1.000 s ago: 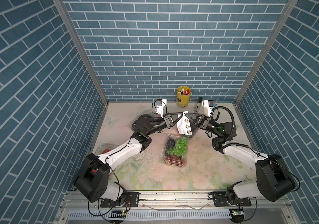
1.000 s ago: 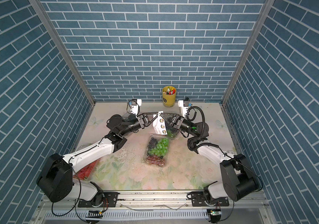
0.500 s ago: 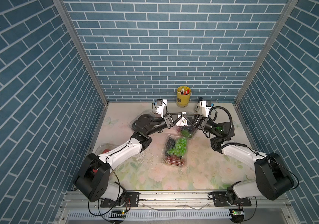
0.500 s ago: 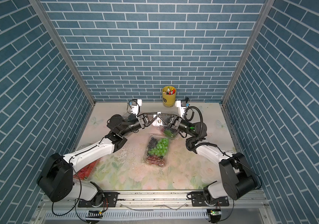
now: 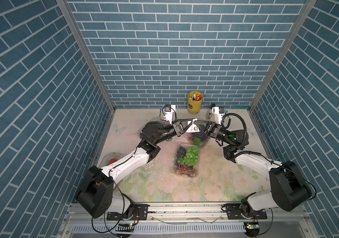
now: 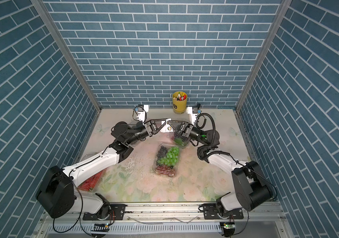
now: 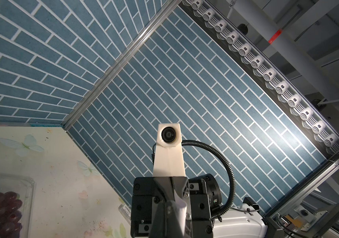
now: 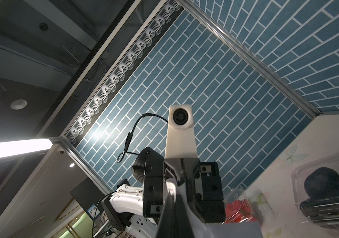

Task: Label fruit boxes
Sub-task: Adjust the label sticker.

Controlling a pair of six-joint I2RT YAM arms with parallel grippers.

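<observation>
You've got a yellow pen cup [image 5: 195, 104] stuffed with markers [image 5: 195, 96] against the blue brick wall [image 5: 174, 51], a white sticker sheet [image 5: 193, 128] just in front, and a floral surface [image 5: 216, 181] underneath.

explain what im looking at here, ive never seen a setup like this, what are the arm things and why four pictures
This is a robot with two arms bolted to the front of a table, and each arm ends in a two-fingered clamp. The two wide pictures come from one paired camera high above, so they look nearly alike. The other two come from small cameras on the wrists, which here face each other and the walls.

On the table are a clear box of mixed grapes in the middle, a box of purple grapes behind it, a strawberry box half hidden under the left arm, a box of large dark fruit and a yellow pen cup at the back.

The left gripper and right gripper meet tip to tip, both shut on a white sticker sheet held above the table.
</observation>
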